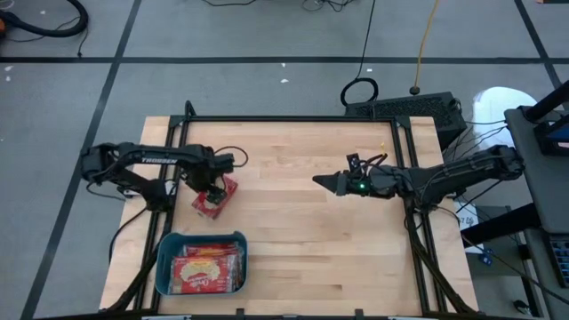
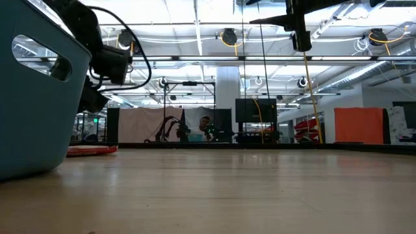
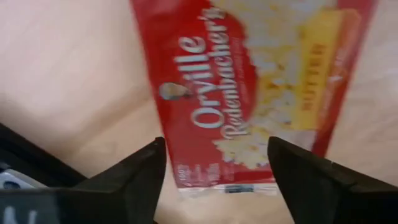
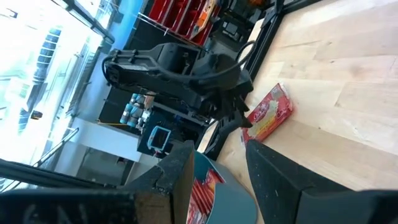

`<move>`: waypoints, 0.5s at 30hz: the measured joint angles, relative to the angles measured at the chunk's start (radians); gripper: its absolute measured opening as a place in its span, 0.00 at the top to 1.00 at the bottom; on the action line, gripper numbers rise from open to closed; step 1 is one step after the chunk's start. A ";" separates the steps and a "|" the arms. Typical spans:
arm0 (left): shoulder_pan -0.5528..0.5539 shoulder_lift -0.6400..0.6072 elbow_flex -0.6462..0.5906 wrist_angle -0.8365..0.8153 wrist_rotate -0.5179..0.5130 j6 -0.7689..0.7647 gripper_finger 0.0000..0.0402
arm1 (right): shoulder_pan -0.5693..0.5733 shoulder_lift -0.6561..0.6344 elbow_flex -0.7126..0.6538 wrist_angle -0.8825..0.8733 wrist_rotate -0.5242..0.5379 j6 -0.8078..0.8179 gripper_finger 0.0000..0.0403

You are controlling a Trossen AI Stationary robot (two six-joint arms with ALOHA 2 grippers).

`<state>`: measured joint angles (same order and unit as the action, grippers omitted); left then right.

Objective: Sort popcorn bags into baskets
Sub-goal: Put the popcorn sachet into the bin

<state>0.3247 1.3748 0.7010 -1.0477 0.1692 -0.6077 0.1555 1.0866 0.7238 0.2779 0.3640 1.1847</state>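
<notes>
Left gripper (image 1: 212, 188) hangs over a lone Orville Redenbacher's popcorn bag (image 1: 216, 196) lying flat on the table at 9 o'clock, fingers spread but not straddling the bag's width, nothing pinched. Teal basket (image 1: 165, 267) at 7 o'clock holds several bags. Right gripper (image 1: 322, 181) waits mid-table, fingers partly apart, empty. Judgement: centre the fingers across the bag's short edge, descend squarely, close before lifting; watch for the flat packet sliding.

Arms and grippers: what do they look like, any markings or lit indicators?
Both arms are dark, jointed, with loose black cables. The left arm carries white lettering along its link; its gripper has two dark, wedge-shaped fingers. The right arm shows a small green light near the wrist; its gripper tapers to a dark point.
</notes>
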 joint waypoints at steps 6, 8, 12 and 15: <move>0.132 0.000 -0.034 0.093 0.012 0.091 0.24 | -0.014 0.000 0.000 -0.002 -0.002 -0.001 0.65; 0.172 -0.001 -0.057 0.139 0.037 0.105 0.24 | -0.017 0.000 0.000 -0.002 -0.003 -0.001 0.65; 0.228 -0.004 -0.106 0.207 0.059 0.097 0.29 | -0.018 0.000 0.000 -0.002 -0.002 -0.003 0.65; 0.244 -0.007 -0.139 0.250 0.068 0.138 0.37 | -0.015 0.000 0.000 -0.002 -0.002 -0.003 0.65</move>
<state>0.5682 1.3682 0.5616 -0.7975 0.2374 -0.4699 0.1405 1.0866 0.7238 0.2756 0.3618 1.1816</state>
